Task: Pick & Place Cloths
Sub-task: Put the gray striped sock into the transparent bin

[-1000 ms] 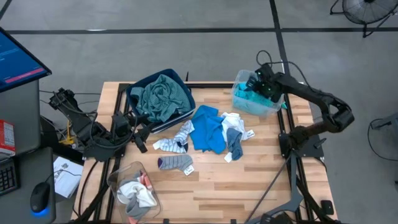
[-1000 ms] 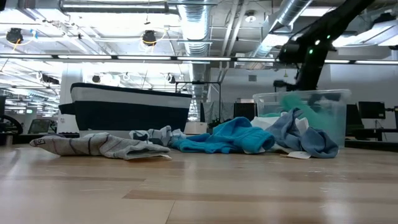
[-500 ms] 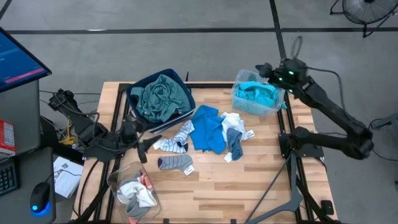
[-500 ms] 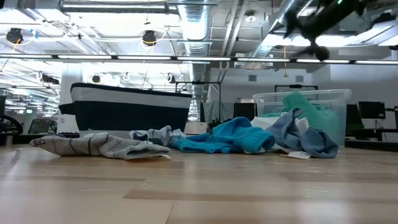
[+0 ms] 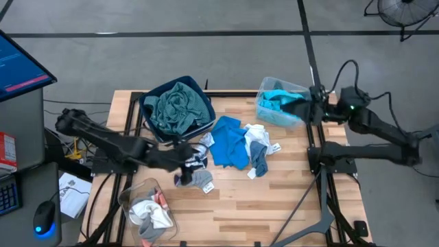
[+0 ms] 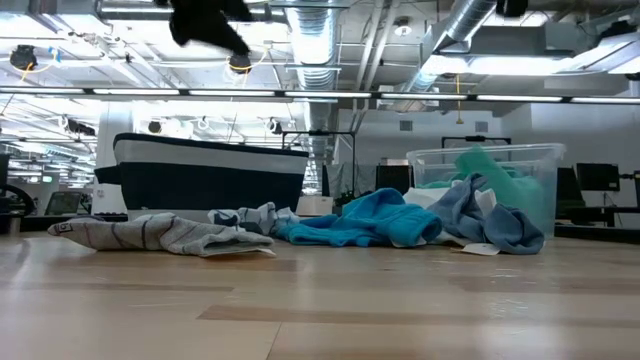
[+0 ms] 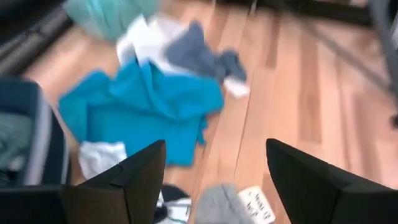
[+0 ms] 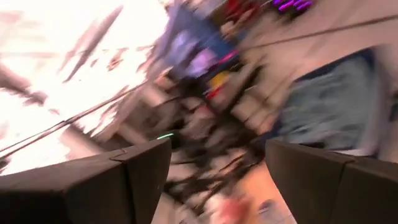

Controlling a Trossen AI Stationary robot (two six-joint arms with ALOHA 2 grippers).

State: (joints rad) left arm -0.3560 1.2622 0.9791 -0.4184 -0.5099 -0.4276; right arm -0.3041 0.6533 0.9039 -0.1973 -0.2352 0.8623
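Observation:
My left gripper (image 5: 188,162) hangs open over the striped socks (image 5: 197,152) and the grey sock (image 5: 199,180) left of the table's middle. Its wrist view looks down past open fingers (image 7: 216,146) at the bright blue top (image 7: 140,109). That blue top (image 5: 230,140) lies spread mid-table beside a white and grey-blue heap (image 5: 259,144). The teal-green checked shirt (image 5: 177,106) fills the dark blue bin (image 5: 200,86). A turquoise top (image 5: 280,101) sits in the clear tub (image 5: 264,113). My right gripper (image 5: 305,110) is open at that tub's right side, touching nothing.
A second clear tub (image 5: 130,195) at the near left corner holds white socks and a coral piece. The table's near half (image 5: 274,206) is bare wood. In the low view the cloth heap (image 6: 380,225) lies mid-table, and the left arm (image 6: 205,20) shows high up.
My left arm has swung from the table's left edge toward the middle and now hangs over the socks. My right gripper has risen from the clear tub and drawn back toward the right edge. The turquoise top has stayed in the tub.

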